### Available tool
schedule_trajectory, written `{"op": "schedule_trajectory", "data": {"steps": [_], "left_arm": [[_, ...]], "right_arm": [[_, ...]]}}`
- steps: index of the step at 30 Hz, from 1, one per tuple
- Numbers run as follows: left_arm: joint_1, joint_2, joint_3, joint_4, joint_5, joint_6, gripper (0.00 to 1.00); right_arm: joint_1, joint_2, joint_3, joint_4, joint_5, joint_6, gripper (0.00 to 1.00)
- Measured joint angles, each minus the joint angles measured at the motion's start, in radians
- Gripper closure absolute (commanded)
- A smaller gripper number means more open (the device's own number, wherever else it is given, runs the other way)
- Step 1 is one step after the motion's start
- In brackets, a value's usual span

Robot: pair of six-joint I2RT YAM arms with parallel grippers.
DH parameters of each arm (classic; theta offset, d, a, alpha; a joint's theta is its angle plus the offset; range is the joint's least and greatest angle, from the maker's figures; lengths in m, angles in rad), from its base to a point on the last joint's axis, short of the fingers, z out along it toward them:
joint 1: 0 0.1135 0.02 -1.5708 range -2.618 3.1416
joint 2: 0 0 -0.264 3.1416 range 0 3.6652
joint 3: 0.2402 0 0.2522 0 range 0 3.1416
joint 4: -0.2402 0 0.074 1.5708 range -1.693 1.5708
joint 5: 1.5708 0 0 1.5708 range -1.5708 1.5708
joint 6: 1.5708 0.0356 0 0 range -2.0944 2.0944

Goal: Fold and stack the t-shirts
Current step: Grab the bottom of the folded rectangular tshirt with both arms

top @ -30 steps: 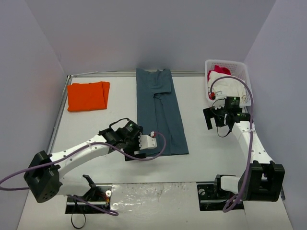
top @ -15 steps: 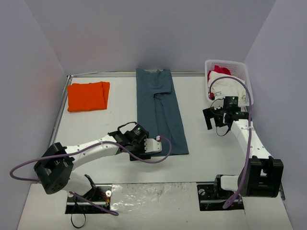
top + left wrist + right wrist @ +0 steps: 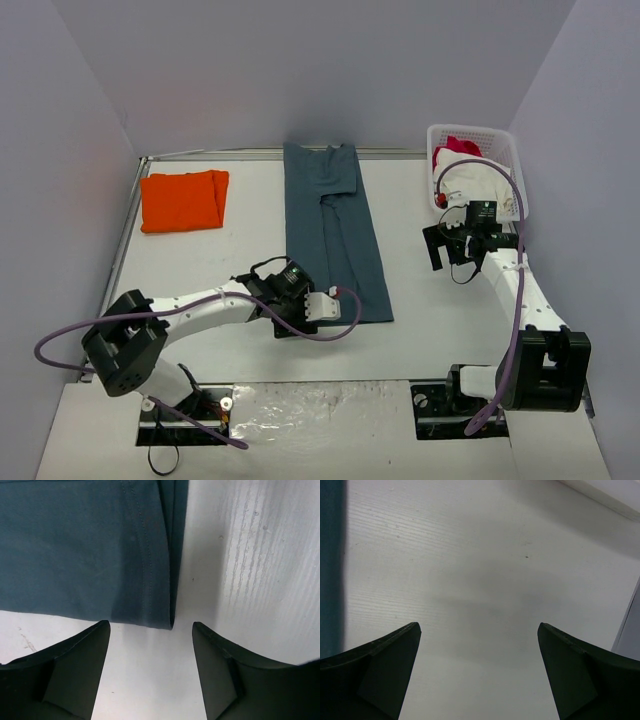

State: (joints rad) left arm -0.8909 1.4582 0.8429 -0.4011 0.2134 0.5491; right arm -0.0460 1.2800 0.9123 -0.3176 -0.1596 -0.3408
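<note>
Left arm (image 3: 215, 303) stretched rightward, jaws framing trouser (image 3: 335, 250) corner

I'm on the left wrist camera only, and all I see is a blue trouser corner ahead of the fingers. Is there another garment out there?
Observer: Yes, a folded orange shirt lies at the far left of the table, apart from the blue trousers.
Operator: Where's the right gripper?
Observer: The right gripper is open over bare table, right of the blue trousers.
Operator: Anything else near it?
Observer: A basket at the far right holds a white garment and a red-pink garment.
</note>
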Motion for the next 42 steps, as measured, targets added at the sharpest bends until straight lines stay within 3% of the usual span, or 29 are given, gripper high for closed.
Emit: {"op": "schedule_trajectory", "data": {"steps": [11,15,21,25,30,34,42], "left_arm": [[0.0,0.068,0.002,0.023,0.006,-0.024,0.45],[0.0,0.072,0.002,0.025,0.005,-0.034,0.55],[0.0,0.088,0.011,0.026,0.006,-0.037,0.84],[0.0,0.094,0.018,0.024,0.006,-0.033,0.97],[0.001,0.094,0.025,0.01,0.025,-0.026,0.98],[0.024,0.094,0.045,-0.031,0.089,-0.021,0.97],[0.157,0.129,0.124,-0.137,0.288,0.019,0.98]], "right_arm": [[0.0,0.0,0.0,0.0,0.004,0.0,0.0],[0.0,0.0,0.0,0.0,0.006,0.0,0.0],[0.0,0.0,0.0,0.0,0.007,0.0,0.0],[0.0,0.0,0.0,0.0,0.007,0.0,0.0],[0.001,0.0,0.001,-0.003,-0.022,-0.002,0.0],[0.001,0.0,0.048,-0.062,-0.135,-0.045,0.0],[0.034,-0.011,0.106,-0.171,-0.367,-0.294,0.0]]}}
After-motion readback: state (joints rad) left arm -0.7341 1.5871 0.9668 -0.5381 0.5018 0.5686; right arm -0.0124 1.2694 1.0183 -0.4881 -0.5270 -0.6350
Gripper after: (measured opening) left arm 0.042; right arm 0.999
